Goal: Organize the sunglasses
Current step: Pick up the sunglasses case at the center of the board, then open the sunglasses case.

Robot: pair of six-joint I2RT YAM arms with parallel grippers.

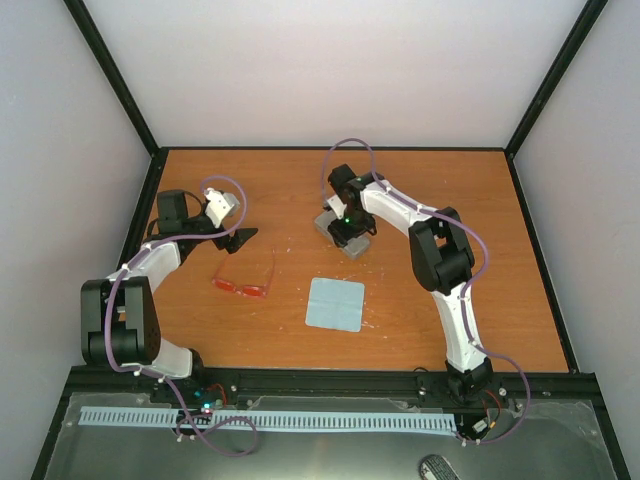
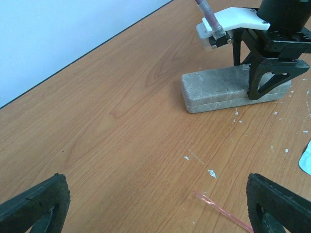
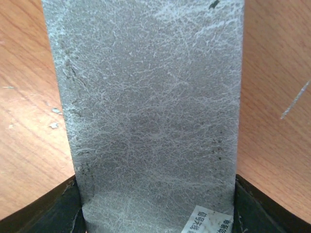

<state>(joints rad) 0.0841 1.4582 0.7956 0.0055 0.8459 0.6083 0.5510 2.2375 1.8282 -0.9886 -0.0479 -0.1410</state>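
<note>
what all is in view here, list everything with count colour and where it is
sunglasses: one, red-orange, temple arms unfolded, on the table left of centre
cloth: one, light blue, flat, right of the sunglasses
case: one, grey, closed, lying flat beyond the cloth
sticker: one, white, on the case
table: one, orange-brown wood
left gripper: one, black, open, just beyond the sunglasses
right gripper: one, black, fingers against both sides of the case
</note>
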